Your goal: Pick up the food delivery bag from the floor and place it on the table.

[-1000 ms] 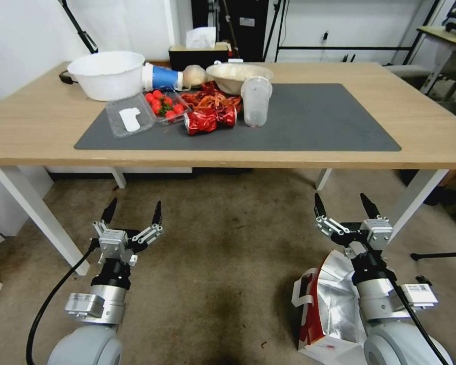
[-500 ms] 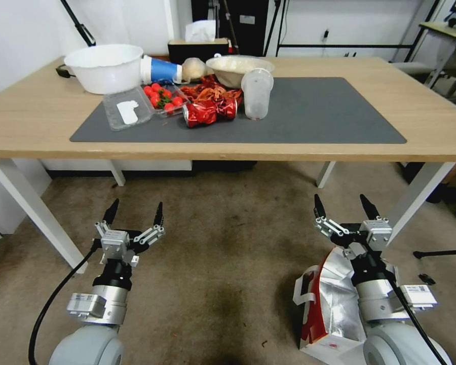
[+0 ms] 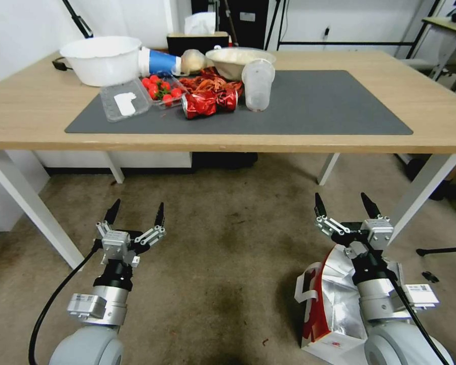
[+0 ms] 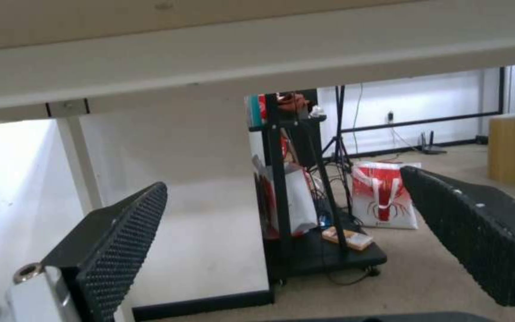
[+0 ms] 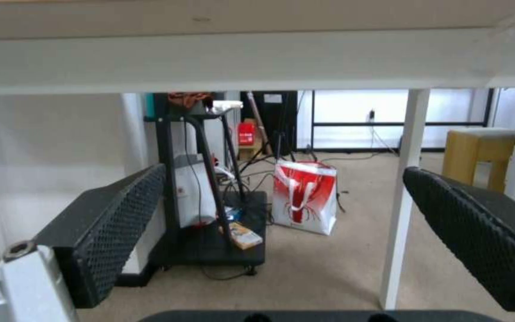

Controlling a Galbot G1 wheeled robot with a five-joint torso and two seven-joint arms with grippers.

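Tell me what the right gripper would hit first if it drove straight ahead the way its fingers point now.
Probably nothing close: the right gripper points level under the table, over bare floor. Its wrist view puts a white table leg near that line and a black cart farther back; depth is unclear.

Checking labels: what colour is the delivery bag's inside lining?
Silver foil; the food delivery bag shows it best in the head view.

table (image 3: 339, 144) edge overhead | floor (image 3: 228, 243) ahead open | white leg (image 3: 420, 190) right
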